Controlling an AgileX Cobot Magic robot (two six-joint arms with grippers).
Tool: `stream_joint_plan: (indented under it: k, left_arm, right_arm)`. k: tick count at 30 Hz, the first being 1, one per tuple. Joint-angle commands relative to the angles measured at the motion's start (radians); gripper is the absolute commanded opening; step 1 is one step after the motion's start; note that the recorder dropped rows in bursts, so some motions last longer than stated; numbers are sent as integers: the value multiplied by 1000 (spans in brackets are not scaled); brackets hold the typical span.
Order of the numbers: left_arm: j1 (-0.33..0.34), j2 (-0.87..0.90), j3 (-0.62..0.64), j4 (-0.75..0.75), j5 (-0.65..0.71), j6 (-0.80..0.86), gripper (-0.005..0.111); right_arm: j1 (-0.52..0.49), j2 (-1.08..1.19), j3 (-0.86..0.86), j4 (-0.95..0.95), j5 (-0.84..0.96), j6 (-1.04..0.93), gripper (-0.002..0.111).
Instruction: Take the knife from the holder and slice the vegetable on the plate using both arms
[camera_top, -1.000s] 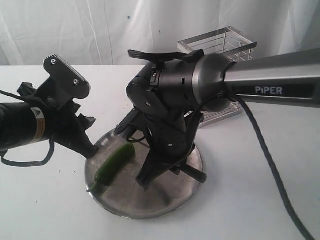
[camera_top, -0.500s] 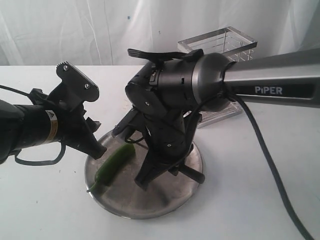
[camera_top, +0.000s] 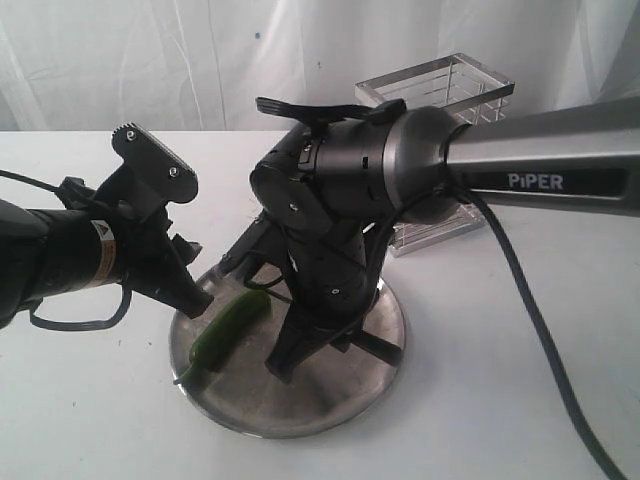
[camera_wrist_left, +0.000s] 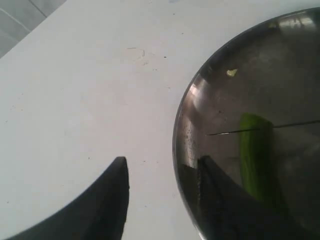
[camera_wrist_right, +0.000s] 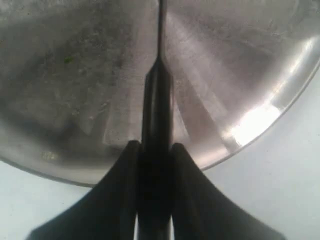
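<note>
We are gripping the knife by its black handle with our right fingers, which are clamping it from both sides. We are holding it low over the plate, with its narrow blade pointing across the steel toward the green chili pepper. In the left wrist view the blade is showing as a thin line crossing the chili near one end; whether it is touching the skin we cannot tell. Our left fingers are standing apart and holding nothing, one hanging over the white surface, the other over the plate's rim, just beside the chili. The chili is lying on the left part of the plate in the exterior view. The wire holder is standing behind the plate, past our grey arm link marked PIPER.
</note>
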Motion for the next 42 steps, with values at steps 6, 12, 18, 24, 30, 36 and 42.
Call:
stream_joint_plan:
  k: [6,12,18,24,30,36,42]
  left_arm:
    - [0,-4,-5,2,10,-15,47]
    - [0,-4,-5,2,10,-15,41]
    - [0,-4,-5,2,10,-15,42]
    - [0,-4,-5,2,10,-17,42]
    - [0,-4,-5,2,10,-31,42]
    - [0,-4,-5,2,10,-31,42]
    - [0,-4,-5,2,10,-31,42]
  right_arm:
    - [-7,61,-21,-54,-8,-12,0]
    - [-7,66,-46,-97,-12,3,0]
    - [-9,66,-46,-91,-30,9,0]
    - [-9,66,-46,-73,-32,9,0]
    - [-9,66,-46,-77,-35,9,0]
    - [-9,66,-46,-77,-39,9,0]
    - [-12,66,-46,-77,-39,7,0]
